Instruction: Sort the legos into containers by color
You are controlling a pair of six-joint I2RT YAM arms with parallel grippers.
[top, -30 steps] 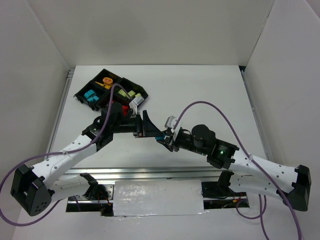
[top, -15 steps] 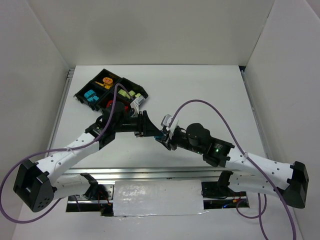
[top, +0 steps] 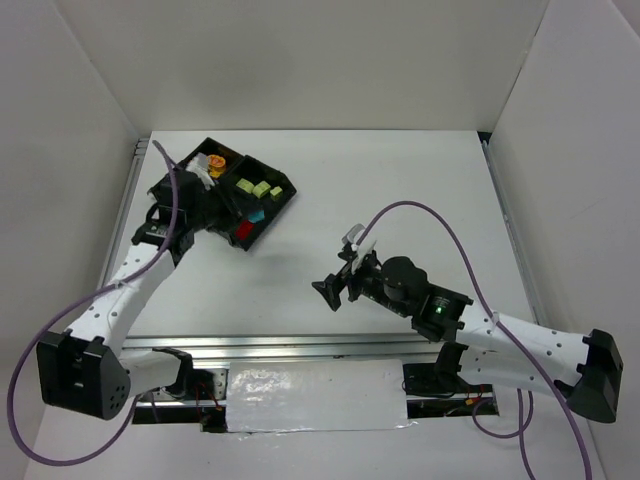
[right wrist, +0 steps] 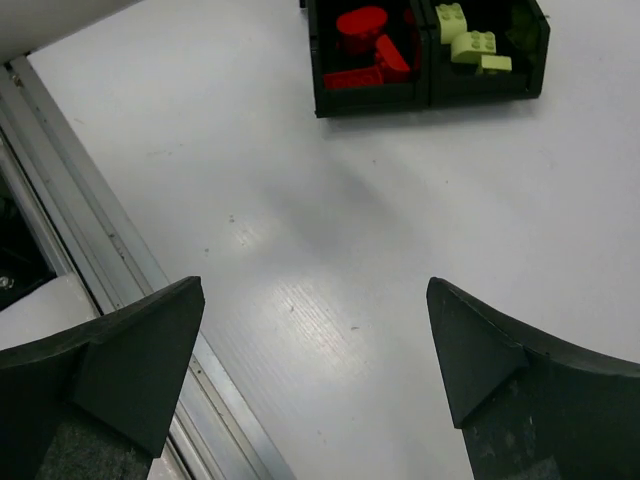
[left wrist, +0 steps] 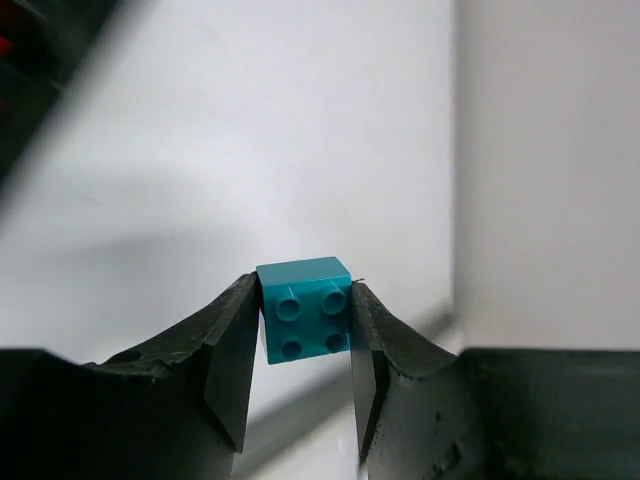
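The right claw (right wrist: 315, 345) is nearest, low in the middle of the top view. Its two black fingers (right wrist: 140, 350) stand wide apart with nothing between them. Under it is only the white table (right wrist: 330, 230).

Farther back and to the left, the left arm reaches up to the black tray (top: 283, 203) in the upper left of the top view. The left claw (left wrist: 302, 352) is squeezing a teal blue brick (left wrist: 303, 310). The brick sits right between the two finger tips, and both tips touch its sides. Four round bumps on the brick face the left wrist camera. In the top view the brick is a small blue spot over the right part of the tray, just beside something red.

The tray has square boxes in it. In the right wrist view, red bricks (right wrist: 365, 40) lie in one box at the top of the frame. Pale green bricks (right wrist: 470, 40) lie in the box just to the right of them. At the far end of the tray, in the top view, is an orange and yellow brick (top: 214, 161).
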